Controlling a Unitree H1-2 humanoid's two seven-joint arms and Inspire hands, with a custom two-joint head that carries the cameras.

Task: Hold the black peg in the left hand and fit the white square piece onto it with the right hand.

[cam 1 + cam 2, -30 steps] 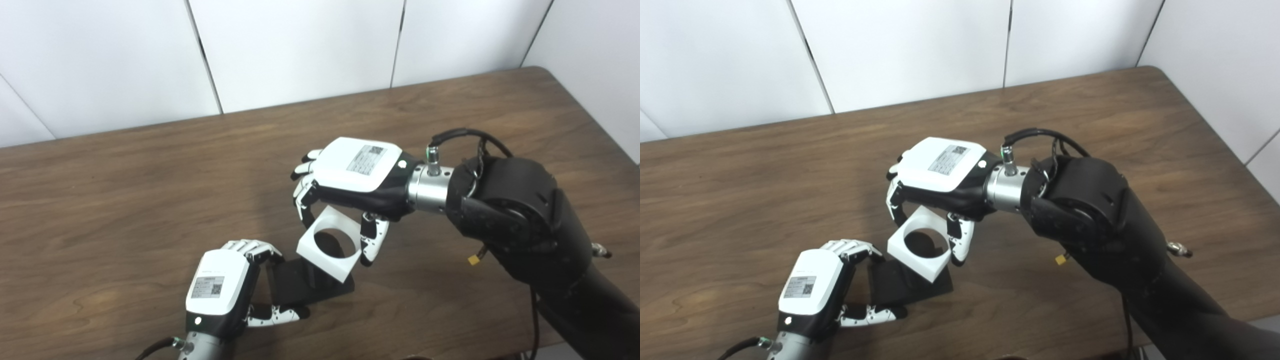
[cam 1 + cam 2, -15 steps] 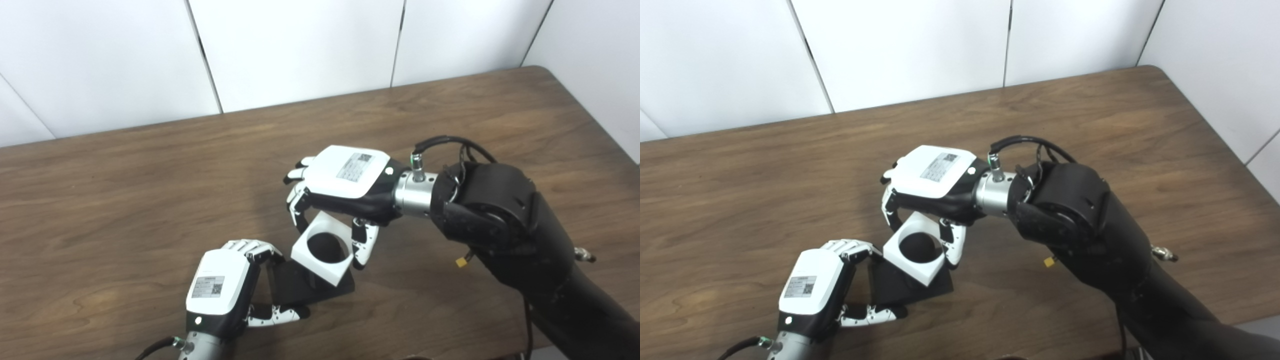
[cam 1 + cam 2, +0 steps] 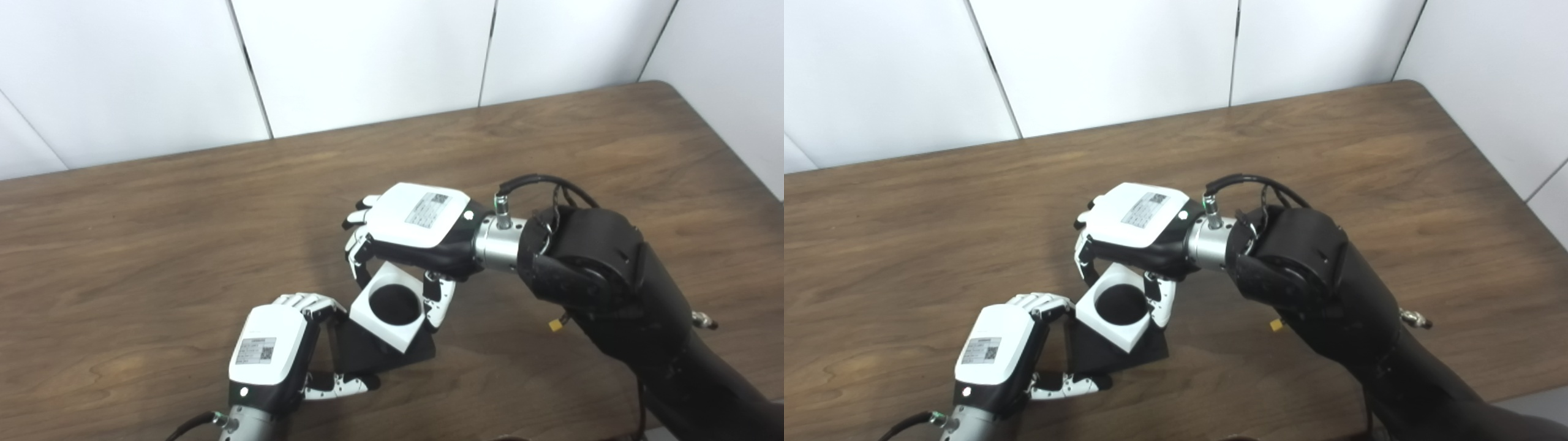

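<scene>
My left hand (image 3: 275, 355) is shut on the black peg piece (image 3: 373, 355), gripping the left edge of its flat square base on the table near the front edge. My right hand (image 3: 410, 229) is shut on the white square piece (image 3: 387, 306), holding it by its sides from above. The white piece has a round hole, and it sits tilted over the black base with the black peg filling the hole. In the right eye view the white piece (image 3: 1111, 307) lies over the base (image 3: 1118, 355), between the right hand (image 3: 1136, 223) and the left hand (image 3: 995, 361).
The brown wooden table (image 3: 153, 220) spreads to the left and back. White wall panels (image 3: 367, 55) stand behind its far edge. My right forearm (image 3: 612, 288) crosses the table's right front part.
My right hand has moved down and to the left with the white piece, bringing its hole over the black peg. My left hand has stayed still on the base.
</scene>
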